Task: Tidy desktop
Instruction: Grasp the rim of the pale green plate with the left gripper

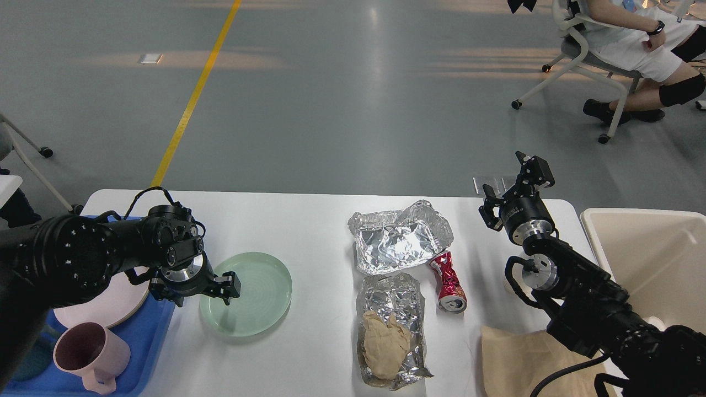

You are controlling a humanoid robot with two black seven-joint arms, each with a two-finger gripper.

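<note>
Mug (91,353): pink, standing upright on the blue tray (151,336) at the near left corner, handle toward the viewer.
Pink plate (113,306): also on the tray, just behind the mug, partly hidden by the left arm.
Brown paper (524,358): lies flat at the near right edge, partly under the right arm.
Desktop (309,220): white tabletop with rounded corners, filling the lower half of the view, tray on its left end.
Green plate (253,300): round, flat on the desktop just right of the tray.
Left gripper (223,286): at the green plate's left rim, fingers wide apart; they do not pinch the rim.
Foil pieces: one crumpled sheet (400,234) at centre; a second (391,309) nearer, holding a crumpled tan wad (384,342).
Can (449,281): red, dented, on its side just right of the foil.
Right gripper (515,187): raised above the far right edge, fingers spread, holding nothing.
Bin (651,248): beige, beside the right end of the desktop.
</note>
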